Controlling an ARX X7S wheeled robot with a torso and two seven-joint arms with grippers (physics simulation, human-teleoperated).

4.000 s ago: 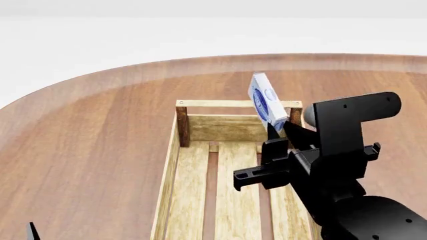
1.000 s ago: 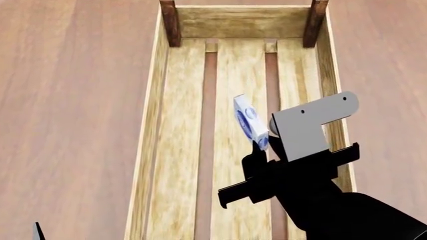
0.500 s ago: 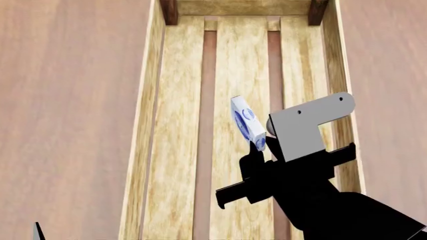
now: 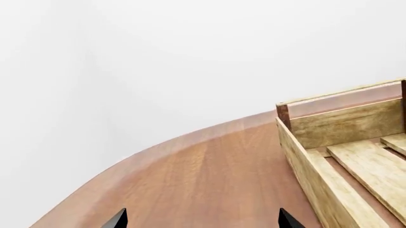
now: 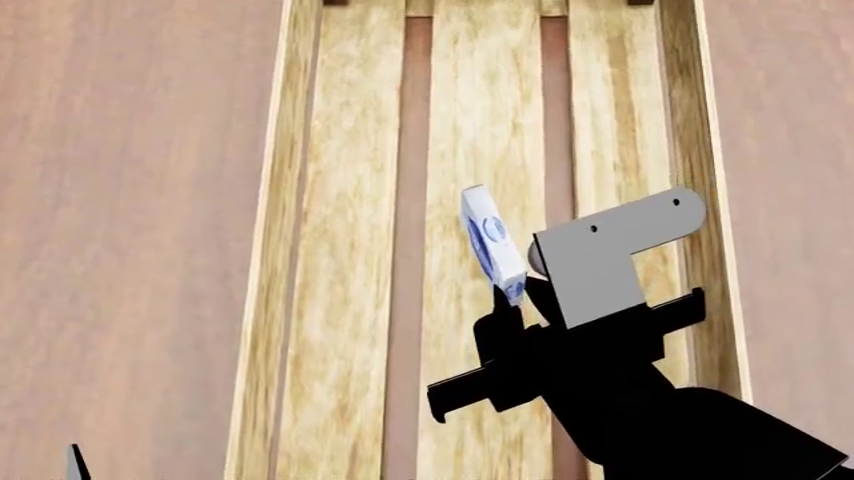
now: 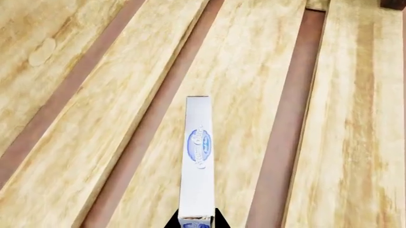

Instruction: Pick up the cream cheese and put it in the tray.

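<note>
My right gripper (image 5: 514, 300) is black, with a flat grey bracket just behind it, and the cream cheese (image 5: 491, 242) at mid-frame is white with a blue oval logo. The tray (image 5: 350, 250) is pale yellow streaky wood with reddish-brown gaps between slats and a dark brown corner post. The bench (image 4: 209, 180) is warm reddish-brown woodgrain.

Bench (image 5: 134, 200): reddish-brown wood grain, curved outer edge seen from the left wrist view against a plain white surround. Resting directly on it, the tray (image 5: 260, 300), a long pale-wood crate with low side walls, dark corner post at the far end, top rail across that end. Tray bottom is lengthwise slats; bench surface shows through the gaps as brown strips.
</note>
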